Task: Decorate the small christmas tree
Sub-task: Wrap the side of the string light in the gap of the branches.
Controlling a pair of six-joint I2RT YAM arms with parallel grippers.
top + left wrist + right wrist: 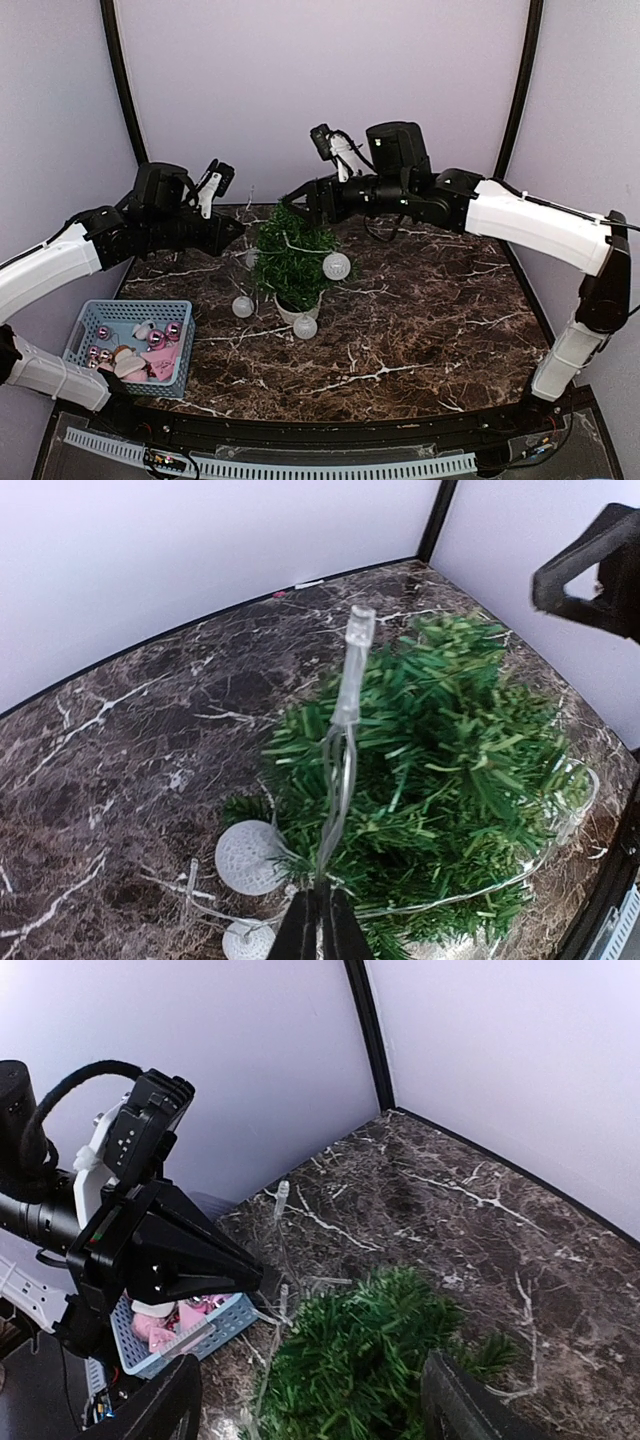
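A dark brown marble table with white veins (430,330) carries the small christmas tree (292,255), a bushy dark-green conifer standing upright in a round white pot (292,312) at about the middle of the tabletop. Left of the tree and nearer the arm bases sits a blue slatted plastic basket (135,304) holding shiny pink baubles (158,338). The right gripper (298,198) hangs just above the treetop with its jaws spread wide and nothing between them (the right wrist view shows only needles below the gap). The left gripper (320,918) is just left of the tree at upper-branch height, its jaws pressed together on a clear light-string cord (340,770). The cord rises from the tips to a small clear tube-shaped bulb (360,630) in front of the branches. Textured white globe lights (337,266) lie around the tree: one against its right side, one by the pot, one on the table to its left.
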